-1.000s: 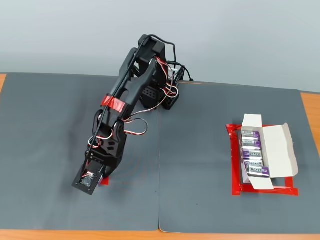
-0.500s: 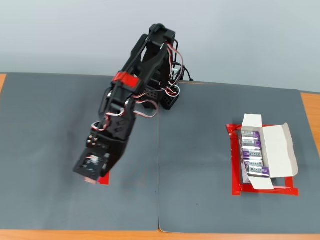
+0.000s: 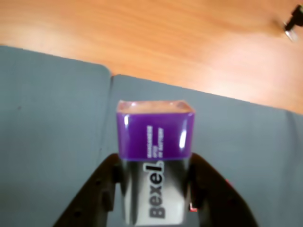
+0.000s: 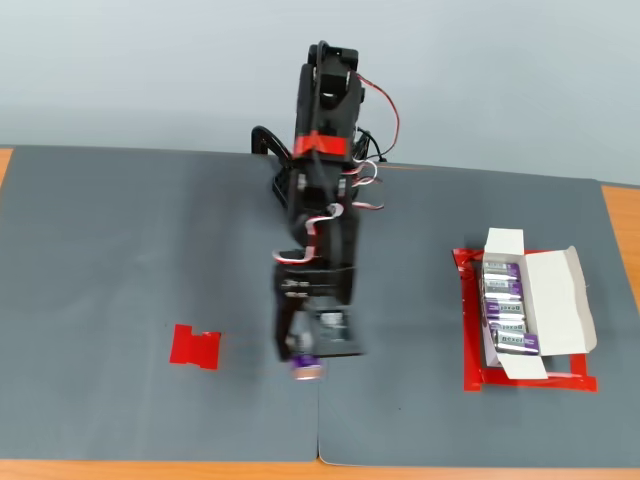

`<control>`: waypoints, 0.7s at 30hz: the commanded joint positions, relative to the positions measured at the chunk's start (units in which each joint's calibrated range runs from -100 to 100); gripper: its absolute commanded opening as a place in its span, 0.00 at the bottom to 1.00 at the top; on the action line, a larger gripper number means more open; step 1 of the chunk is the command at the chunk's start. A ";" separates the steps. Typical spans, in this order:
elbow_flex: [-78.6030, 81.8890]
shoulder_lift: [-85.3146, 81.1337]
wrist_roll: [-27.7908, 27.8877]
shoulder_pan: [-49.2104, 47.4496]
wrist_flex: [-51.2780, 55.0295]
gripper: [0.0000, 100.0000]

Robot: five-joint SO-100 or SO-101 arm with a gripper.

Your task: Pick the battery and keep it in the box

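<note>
Gripper: the gripper [image 3: 156,189] is clamping the battery [image 3: 155,163] between its two black jaws; in the wrist view the purple end is pointing away from the camera and the silver end lettered "Bexel" is sitting deep between the jaws.
Battery position: it is hanging in the air above the grey mat [image 4: 120,250], showing as a purple tip [image 4: 306,369] under the gripper [image 4: 307,362] in the fixed view, near the seam between the two mat pieces.
Change: a second ago the arm was bending down at the left over the red tape patch [image 4: 195,347]; now it is standing taller and swinging right, and the patch is lying bare, so the pick looks done.
Box: the white carton [image 4: 530,305] is sitting open at the right inside a red tape outline [image 4: 470,330], well apart from the gripper.
Box contents: five like batteries [image 4: 505,305] are lying in a row inside it.
Task stage: carrying appears to be underway; placing is not yet done.
Next need: the arm is probably needing more travel to the right before lowering over the carton.
Risk: free room in the carton is looking tight, so a crooked drop could catch on a flap.
</note>
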 commanded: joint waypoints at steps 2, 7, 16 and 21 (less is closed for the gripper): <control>-0.64 -4.33 0.52 -5.82 2.91 0.06; -1.09 -4.75 0.47 -13.66 5.34 0.06; -1.18 -4.75 0.16 -26.64 5.16 0.06; -1.18 -3.91 0.11 -32.30 5.16 0.06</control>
